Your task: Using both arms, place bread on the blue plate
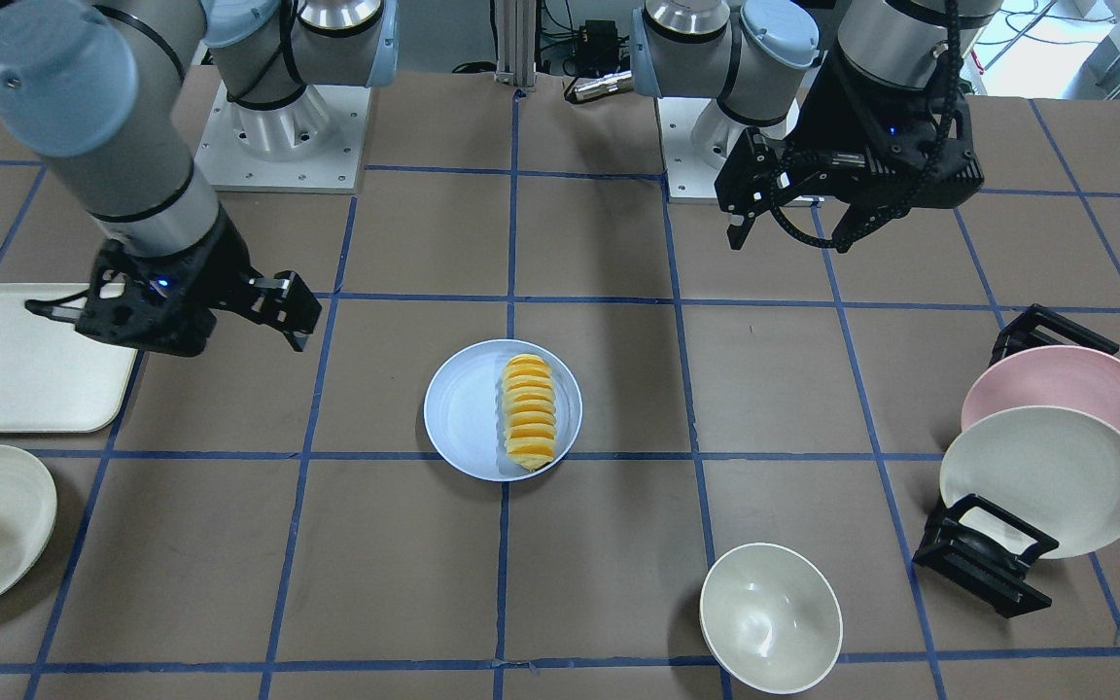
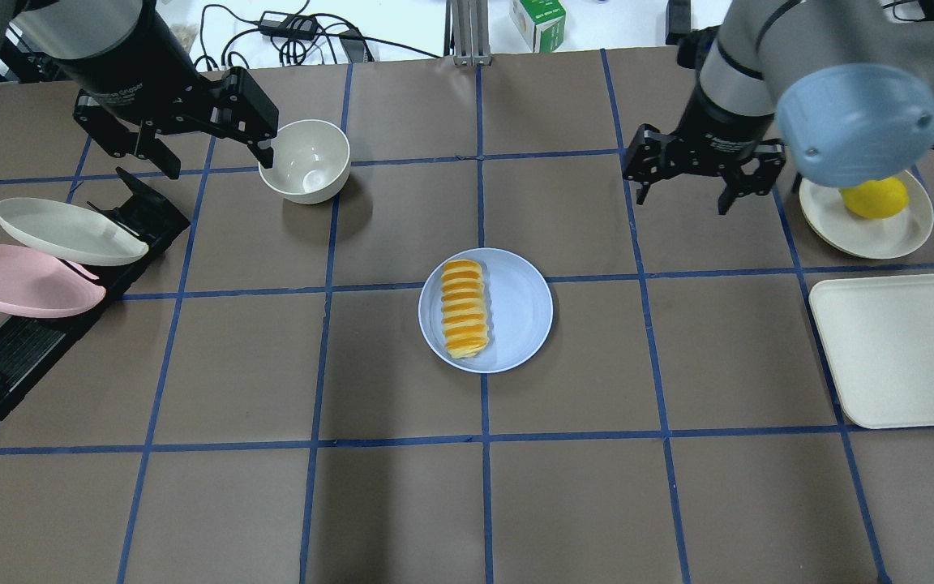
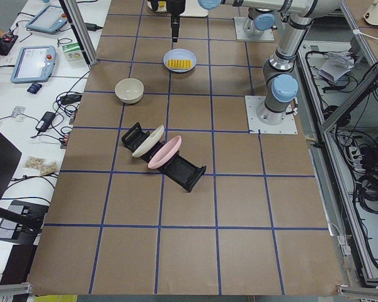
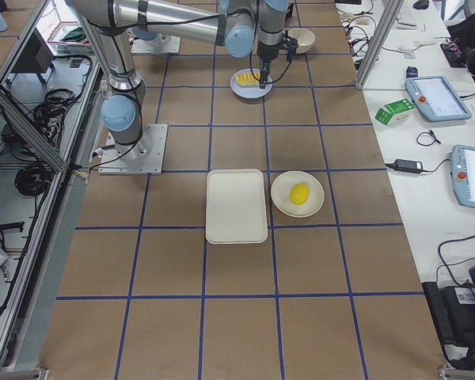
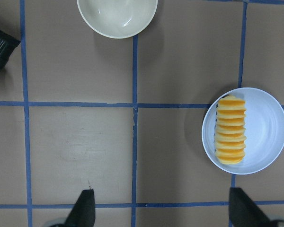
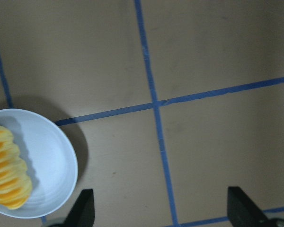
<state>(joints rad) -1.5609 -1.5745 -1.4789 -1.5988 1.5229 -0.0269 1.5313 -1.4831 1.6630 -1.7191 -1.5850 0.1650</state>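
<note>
Bread: elongated ridged loaf, golden-orange crust with pale yellow segments [image 2: 464, 310]. It lies flat on the round matte pale lavender-blue plate [image 2: 520, 312] near the middle of the table. The loaf sits in the plate's half toward the robot's left and within the rim; the other half is bare.

Left black two-finger gripper [image 2: 206, 151]: fingers spread wide, nothing between them. It hangs above the table between the cream-white round bowl [image 2: 305, 160] and the left arm's base, well apart from the plate.

Right black two-finger gripper [image 2: 686, 191]: fingers likewise spread and empty. It hangs well away from the cream plate carrying the round yellow fruit [image 2: 874, 197], nearer the blue plate but apart from it.

Neither gripper touches the bread or the plate.

Judgement on progress: the placement looks done, since the loaf rests fully on the correct plate and both grippers are free of it. Nothing seems left beyond parking the arms. The off-centre position looks stable, with no overhang visible.
</note>
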